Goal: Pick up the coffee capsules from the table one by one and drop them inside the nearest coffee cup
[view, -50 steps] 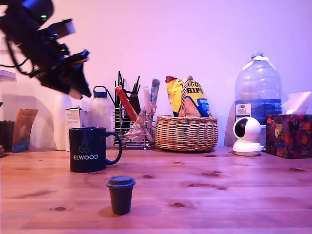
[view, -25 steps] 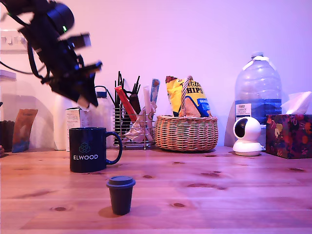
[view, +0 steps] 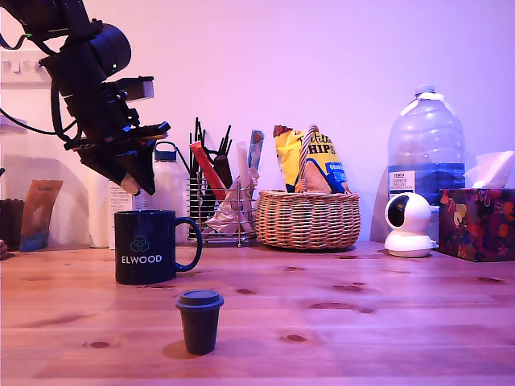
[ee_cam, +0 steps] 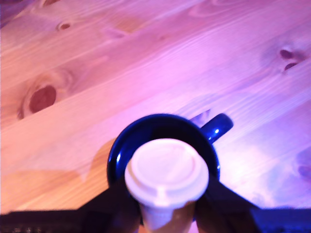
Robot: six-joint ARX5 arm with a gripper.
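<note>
While the gripper hangs just above the coffee cup, its fingers are clenched on a pale capsule. The wrist view shows that capsule's round flat rim facing up at the camera, its tapered body running down between the dark fingers, so its long axis is close to vertical. A second capsule, dark grey-brown, stands upright on the table in front of the cup and a little toward the exterior view's right, wide flat rim uppermost, narrower end down, well apart from the gripper.

The cup is a glossy dark navy cylinder with a loop handle pointing to the exterior view's right and white "ELWOOD" lettering below a small round logo. The table is knotty, grained wood planks. Behind the cup, toward the exterior view's right, sit a wire caddy of utensils and a woven wicker basket holding crisp packets.

Compared with half a second ago, the arm has come lower and nearer the cup's rim; the standing capsule and cup have not moved.
</note>
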